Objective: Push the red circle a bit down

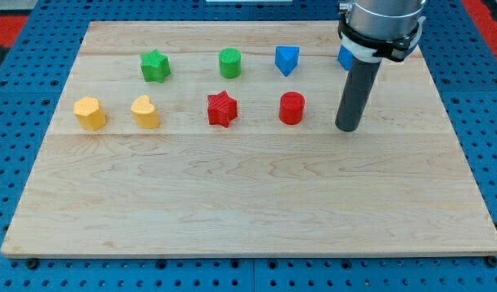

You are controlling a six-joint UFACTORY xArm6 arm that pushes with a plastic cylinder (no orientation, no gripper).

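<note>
Right of the red circle [291,108], apart, rests my tip [348,128].

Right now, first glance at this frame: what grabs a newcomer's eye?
The dark rod at the view's upper right, my tip resting on the wooden board to the right of the red circle, apart from it. Then two rows of bright blocks: green star, green circle and blue blocks above; two yellow blocks, red star and red circle below.
</note>
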